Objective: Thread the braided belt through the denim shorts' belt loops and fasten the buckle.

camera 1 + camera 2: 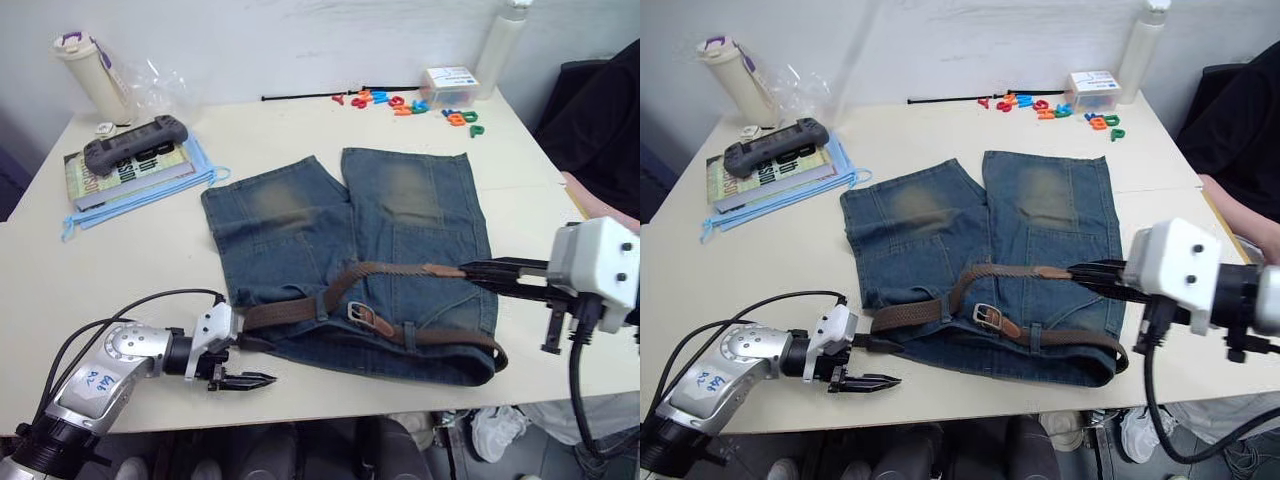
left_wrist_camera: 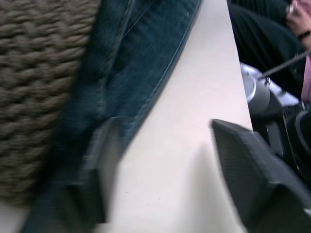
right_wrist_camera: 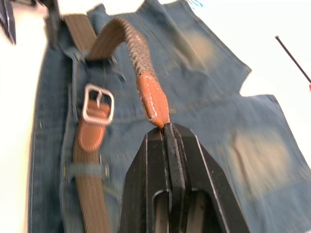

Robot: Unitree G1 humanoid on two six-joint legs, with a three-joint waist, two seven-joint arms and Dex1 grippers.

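The denim shorts (image 1: 400,220) lie flat, waistband toward the table's front edge. The braided belt (image 1: 290,312) runs along the waistband under a belt loop (image 1: 408,330). Its silver buckle (image 1: 358,312) rests unfastened on the waistband near the middle. The belt's free part arcs up and to the right, ending in a tan tip (image 3: 154,104). My right gripper (image 1: 466,268) is shut on that tip, high above the right leg. My left gripper (image 1: 255,362) is open at the waistband's left corner, one finger (image 2: 99,155) against the denim edge, the other finger (image 2: 252,170) over bare table.
At the back left are books with a game controller (image 1: 135,150) on top and a bottle (image 1: 95,75). Plastic letters (image 1: 410,105), a white box (image 1: 450,80) and a black stick (image 1: 310,95) lie at the back. A person (image 1: 600,100) sits at the right.
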